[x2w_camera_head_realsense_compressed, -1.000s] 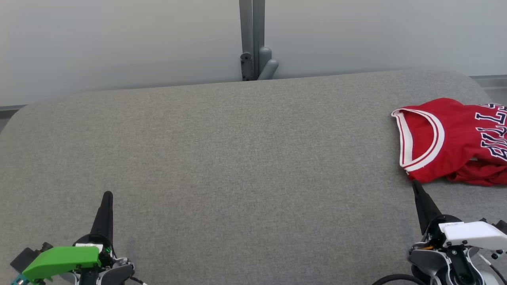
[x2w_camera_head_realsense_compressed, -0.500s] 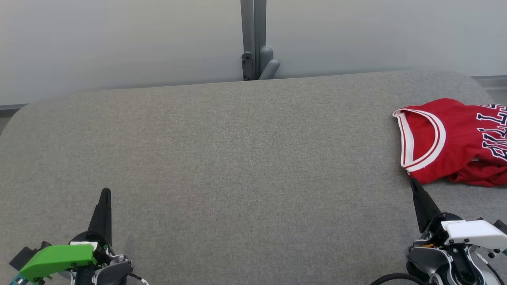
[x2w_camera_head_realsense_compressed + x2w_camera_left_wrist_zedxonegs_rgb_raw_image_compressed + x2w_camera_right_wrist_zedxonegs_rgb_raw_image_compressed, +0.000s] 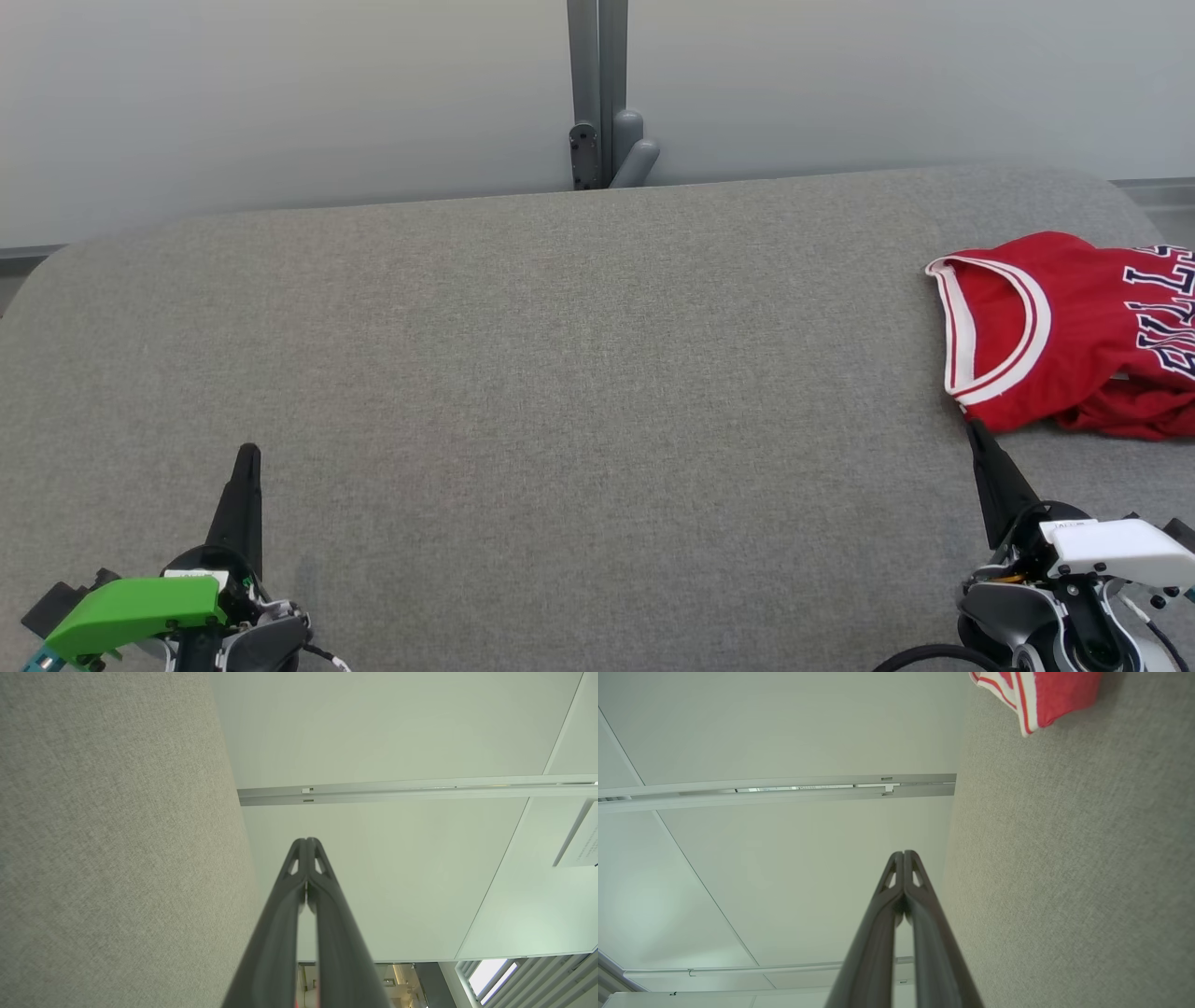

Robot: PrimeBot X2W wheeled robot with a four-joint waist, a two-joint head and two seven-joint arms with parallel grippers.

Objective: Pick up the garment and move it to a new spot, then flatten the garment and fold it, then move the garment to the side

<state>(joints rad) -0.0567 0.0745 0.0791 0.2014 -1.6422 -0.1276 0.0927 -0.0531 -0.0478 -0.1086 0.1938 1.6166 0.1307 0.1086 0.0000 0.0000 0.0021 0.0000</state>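
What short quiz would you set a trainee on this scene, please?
1. True or false: the left tool is shut and holds nothing.
2. The jersey lies on the table toward the robot's: A) left, B) middle, C) right.
3. Fill in: the tool nearer the jersey is the ____ one.
Key: 1 true; 2 C; 3 right, the right tool.
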